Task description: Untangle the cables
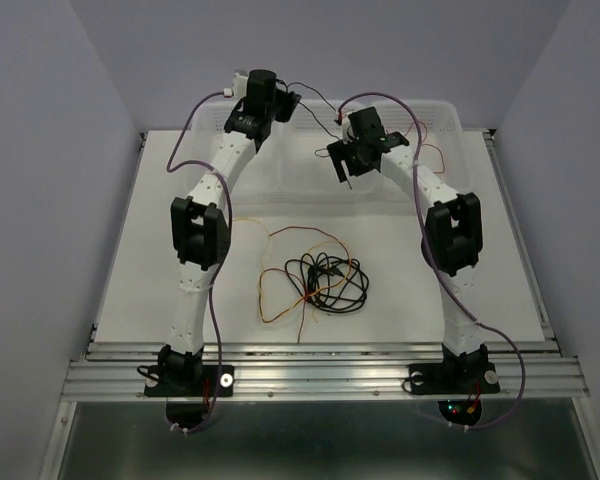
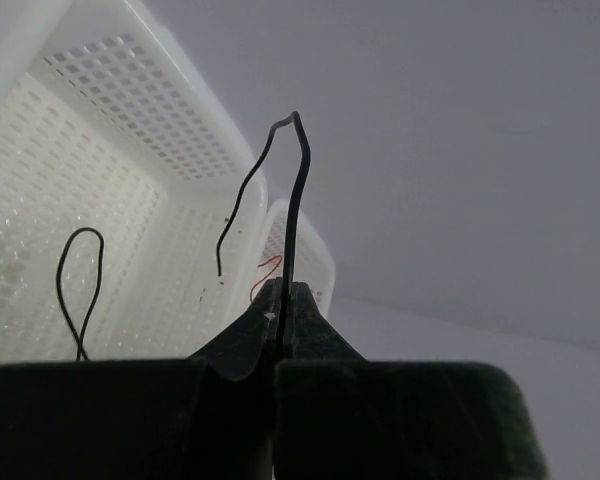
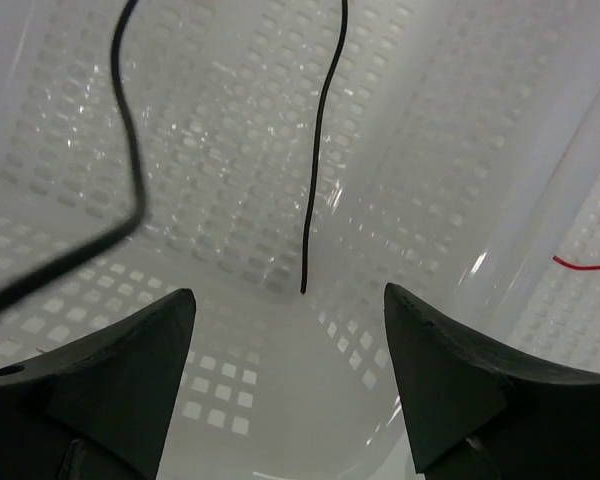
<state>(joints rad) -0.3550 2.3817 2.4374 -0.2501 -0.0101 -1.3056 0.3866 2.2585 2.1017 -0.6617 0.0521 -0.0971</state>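
My left fingers, at the lower centre of the left wrist view, are pressed together. They pinch a thin black cable that arches up and curls back down above a white perforated basket.

My right fingers are spread wide over the same basket and hold nothing. In the right wrist view a black strand hangs in the gap between them, touching neither.

The other cables, black, yellow and red, lie looped together mid-tabletop in the overhead view, well apart from the basket at the upper edge.

I judge the step to be dropping this cable into the basket. To do it well I should lower the pinch inside the walls, check that the trailing end hangs within them, and hold my right fingers clear so nothing snags.
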